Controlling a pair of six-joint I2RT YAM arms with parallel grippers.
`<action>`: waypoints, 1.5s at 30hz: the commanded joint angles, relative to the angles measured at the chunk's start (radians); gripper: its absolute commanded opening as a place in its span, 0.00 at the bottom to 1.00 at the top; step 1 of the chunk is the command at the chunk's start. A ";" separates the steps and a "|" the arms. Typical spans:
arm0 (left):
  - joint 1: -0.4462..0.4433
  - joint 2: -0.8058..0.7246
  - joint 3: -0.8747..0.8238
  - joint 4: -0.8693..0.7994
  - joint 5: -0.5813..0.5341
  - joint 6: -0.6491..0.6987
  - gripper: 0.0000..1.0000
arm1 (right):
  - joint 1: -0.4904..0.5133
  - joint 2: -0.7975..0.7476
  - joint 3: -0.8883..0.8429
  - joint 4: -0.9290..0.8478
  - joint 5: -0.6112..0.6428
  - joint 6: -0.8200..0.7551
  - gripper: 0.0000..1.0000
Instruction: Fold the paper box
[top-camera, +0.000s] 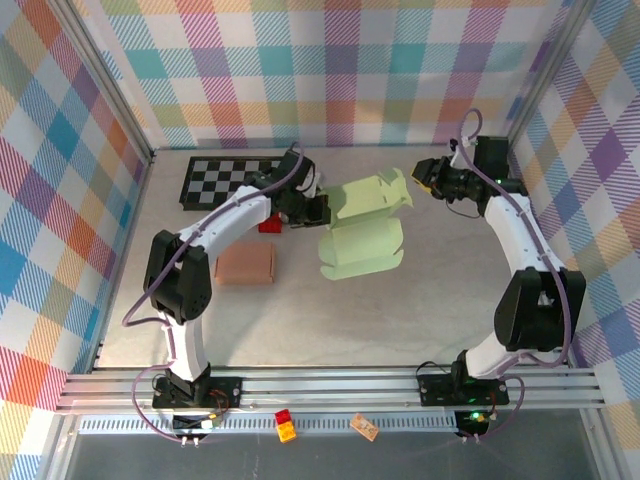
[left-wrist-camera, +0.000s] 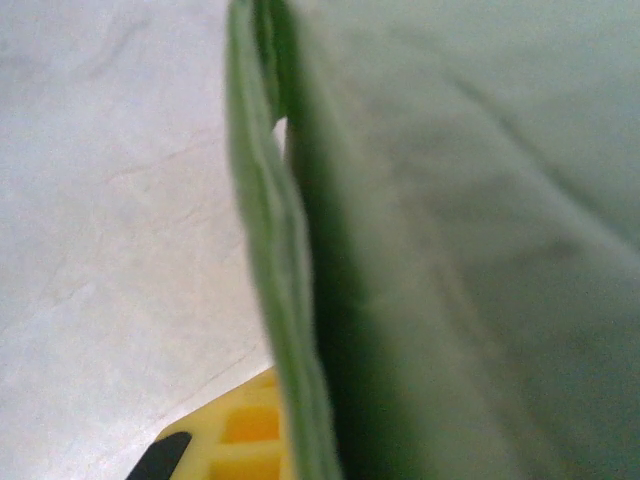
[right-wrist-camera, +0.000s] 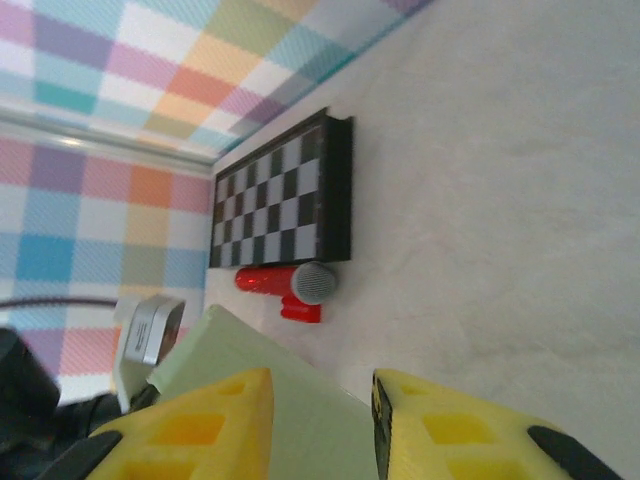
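Green paper box (top-camera: 362, 250) hides left end effector (top-camera: 314, 208) fingertips; wrist view blurred.

walls (top-camera: 330, 70): pastel plaid cloth on three sides | corner posts (top-camera: 112, 88): bare aluminium | rails (top-camera: 330, 385): aluminium, along near edge | worktop (top-camera: 380, 320): pale beige, matte | light: even, soft shadows

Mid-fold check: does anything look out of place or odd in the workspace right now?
Yes. A red-and-yellow block and a small orange piece lie off the table, down on the front rail near the arm bases. The green paper box is half folded, with no tear or crushing that I can see.
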 joint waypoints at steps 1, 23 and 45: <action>0.050 0.056 0.040 -0.016 0.113 0.053 0.00 | -0.004 0.054 0.011 0.117 -0.157 -0.067 0.35; 0.116 0.156 0.140 -0.096 0.377 0.120 0.00 | -0.012 0.213 0.166 0.097 -0.366 -0.130 0.41; 0.115 0.155 0.151 -0.098 0.382 0.118 0.00 | 0.020 0.224 0.127 0.104 -0.440 -0.124 0.39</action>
